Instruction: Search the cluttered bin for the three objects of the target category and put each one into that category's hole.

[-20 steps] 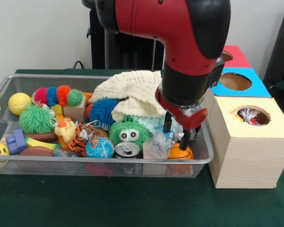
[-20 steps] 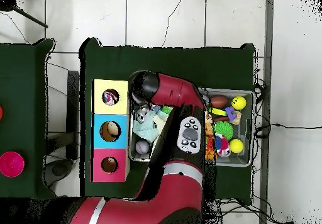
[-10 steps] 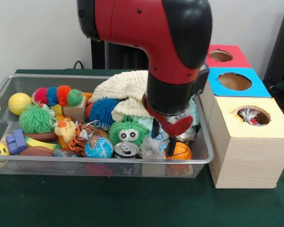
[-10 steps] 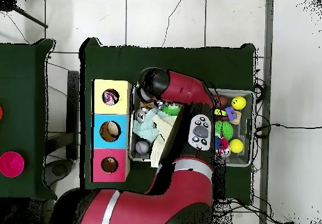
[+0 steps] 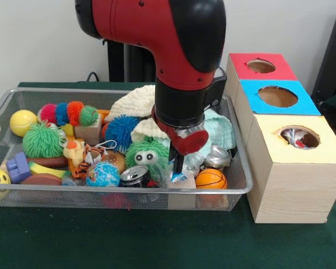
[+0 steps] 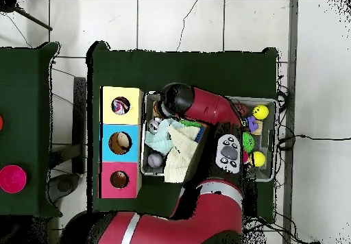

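The wire mesh bin (image 5: 101, 190) is full of toys. The cream-yellow waffle cloth (image 5: 135, 101) lies crumpled at the back middle, partly behind the arm; in the overhead view it (image 6: 179, 155) lies near the bin's left end. My gripper (image 5: 177, 162) points down into the clutter just in front of it, between a green fuzzy toy (image 5: 145, 152) and an orange basketball (image 5: 211, 179). It holds a clear plastic bag. A polka-dot cloth (image 5: 295, 138) shows inside the hole (image 5: 309, 130) of the yellow-topped box, which also shows in the overhead view (image 6: 120, 105). No other polka-dot cloth shows.
Boxes with a blue-topped hole (image 5: 278, 96) and a red-topped hole (image 5: 261, 66) stand behind the yellow one. A mint cloth (image 5: 219, 130), cans (image 5: 135, 175), a globe ball (image 5: 102, 175), a blue fuzzy ball (image 5: 122, 131) and yellow balls (image 5: 22, 122) crowd the bin.
The arm has swept from the bin's right end toward its middle, in the front view. The green fuzzy toy, the globe ball and the can have shifted left.
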`<action>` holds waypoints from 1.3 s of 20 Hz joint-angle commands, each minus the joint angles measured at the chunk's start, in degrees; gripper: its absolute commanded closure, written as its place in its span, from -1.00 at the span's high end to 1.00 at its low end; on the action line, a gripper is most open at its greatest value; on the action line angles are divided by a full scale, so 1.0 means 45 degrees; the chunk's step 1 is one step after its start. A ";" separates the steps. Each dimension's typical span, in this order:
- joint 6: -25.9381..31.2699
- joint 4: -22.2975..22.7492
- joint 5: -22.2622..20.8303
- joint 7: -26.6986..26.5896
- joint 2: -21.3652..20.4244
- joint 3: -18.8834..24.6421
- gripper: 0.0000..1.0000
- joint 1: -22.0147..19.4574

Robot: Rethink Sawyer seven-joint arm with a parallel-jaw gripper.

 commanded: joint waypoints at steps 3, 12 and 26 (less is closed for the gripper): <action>-0.1863 0.1504 -0.0863 0.0075 0.1230 0.1155 -1.00 -0.0126; 0.0136 0.0758 -0.0214 0.1828 0.0526 0.0090 -1.00 0.1019; 0.4878 -0.0933 0.0521 0.2276 -0.1462 -0.0816 -1.00 0.1565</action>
